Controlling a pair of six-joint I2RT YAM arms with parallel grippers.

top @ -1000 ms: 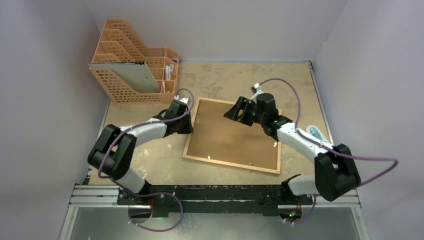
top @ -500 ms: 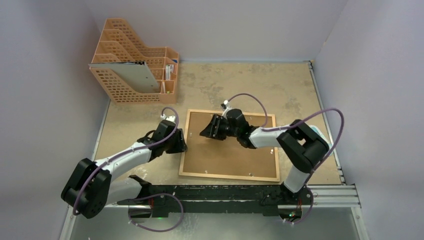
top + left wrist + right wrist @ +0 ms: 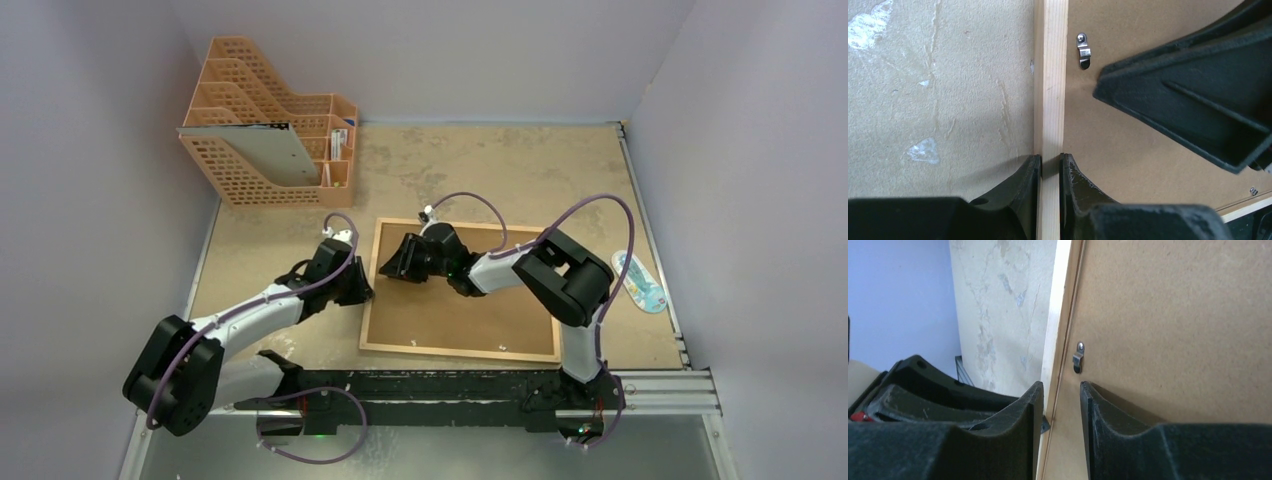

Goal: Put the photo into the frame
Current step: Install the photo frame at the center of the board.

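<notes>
The frame (image 3: 460, 352) lies face down on the table, its brown backing panel (image 3: 480, 310) turned up. The photo is hidden. My left gripper (image 3: 362, 290) is shut on the frame's left rail (image 3: 1050, 75), one finger on each side of the light wood (image 3: 1050, 165). My right gripper (image 3: 390, 268) hangs part open just inside the same rail further back. Its jaws (image 3: 1061, 390) are beside the seam between rail (image 3: 1060, 300) and backing (image 3: 1173, 315), just short of a small metal clip (image 3: 1077, 359). That clip (image 3: 1083, 50) also shows in the left wrist view.
An orange file rack (image 3: 270, 150) holding a grey sheet stands at the back left. A small blue and white object (image 3: 640, 280) lies near the table's right edge. Grey walls close in on three sides.
The frame has shifted toward the near left and squared up. My right gripper has swung left across the backing to the left rail, its jaws narrowing. The left gripper has moved with the rail.
</notes>
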